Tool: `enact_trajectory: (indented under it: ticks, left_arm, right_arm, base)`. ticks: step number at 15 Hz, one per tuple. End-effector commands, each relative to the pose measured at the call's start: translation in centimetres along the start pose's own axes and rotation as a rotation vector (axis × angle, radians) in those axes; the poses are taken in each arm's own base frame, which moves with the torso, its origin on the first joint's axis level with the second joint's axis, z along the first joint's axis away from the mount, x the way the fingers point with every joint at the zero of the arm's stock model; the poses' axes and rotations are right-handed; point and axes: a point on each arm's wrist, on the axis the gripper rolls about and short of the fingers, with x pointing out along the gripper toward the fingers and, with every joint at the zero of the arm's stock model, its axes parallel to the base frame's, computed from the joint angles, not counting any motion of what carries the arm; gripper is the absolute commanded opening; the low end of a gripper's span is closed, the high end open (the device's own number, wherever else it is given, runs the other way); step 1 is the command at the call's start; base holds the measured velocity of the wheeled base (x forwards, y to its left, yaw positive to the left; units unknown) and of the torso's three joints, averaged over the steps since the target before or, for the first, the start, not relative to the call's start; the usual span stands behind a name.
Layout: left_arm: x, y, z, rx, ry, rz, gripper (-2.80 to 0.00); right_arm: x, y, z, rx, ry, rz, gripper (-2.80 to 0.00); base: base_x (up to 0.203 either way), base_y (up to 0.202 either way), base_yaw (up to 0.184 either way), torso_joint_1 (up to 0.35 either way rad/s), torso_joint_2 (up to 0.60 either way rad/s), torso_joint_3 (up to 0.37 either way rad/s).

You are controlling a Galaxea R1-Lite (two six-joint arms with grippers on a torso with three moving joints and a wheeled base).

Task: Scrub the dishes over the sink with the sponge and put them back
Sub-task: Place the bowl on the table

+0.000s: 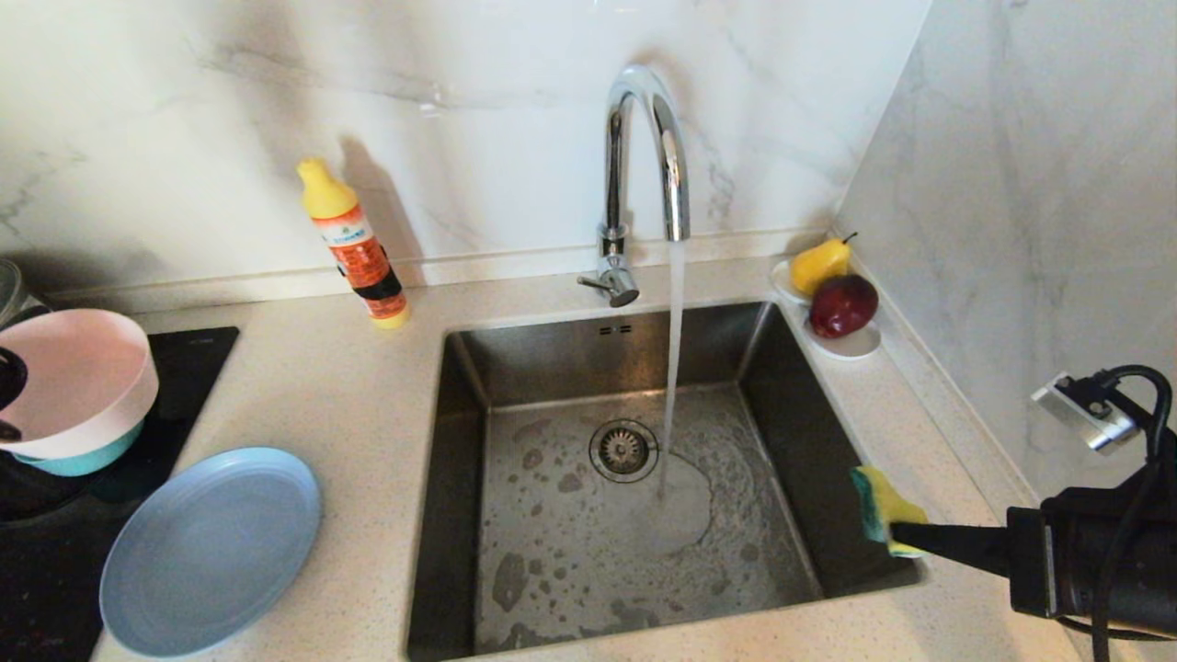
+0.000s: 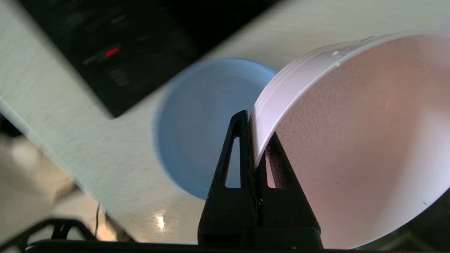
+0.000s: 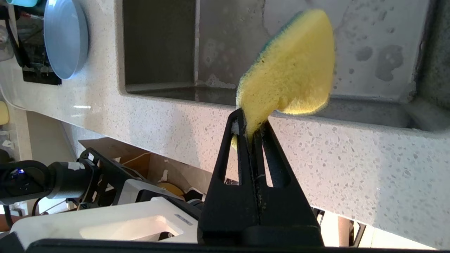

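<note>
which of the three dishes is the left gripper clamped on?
The pink bowl: the left gripper pinches its rim, lifted at the counter's left edge. The teal bowl sits just beneath it, ungripped; the blue plate lies flat on the counter, untouched.

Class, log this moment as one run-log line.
left hand: shut on pink bowl | right hand: shut on sponge | tap: running
</note>
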Motion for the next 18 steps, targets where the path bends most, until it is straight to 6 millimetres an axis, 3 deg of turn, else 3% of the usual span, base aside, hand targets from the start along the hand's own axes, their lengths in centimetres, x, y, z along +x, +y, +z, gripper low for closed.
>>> enact_trajectory:
  ticks: [1, 6, 13, 18]
  left_arm:
    - [5.2, 2.8, 1.6, -0.112, 0.105, 0.161, -2.8]
    - [9.1, 7.0, 3.8, -0.208, 0.117, 0.245, -2.8]
    - [12.8, 10.6, 5.0, -0.258, 0.14, 0.326, -2.8]
    - [14.8, 11.6, 5.5, -0.269, 0.139, 0.328, -2.8]
  right_arm:
    - [0.8, -0.2, 0.0, 0.008, 0.018, -0.007, -2.8]
    - [2.0, -0.8, -0.3, 0.021, 0.045, -0.003, -2.8]
    - [2.5, -1.2, -0.5, 0.026, 0.047, -0.006, -2.8]
    - [2.5, -1.1, -0.4, 0.026, 0.038, -0.005, -2.8]
  base:
    - [0.0, 0.0, 0.0, 0.0, 0.0, 0.0]
    - [0.0, 0.0, 0.0, 0.0, 0.0, 0.0]
    - [0.0, 0.0, 0.0, 0.0, 0.0, 0.0]
    - [0.0, 0.0, 0.0, 0.0, 0.0, 0.0]
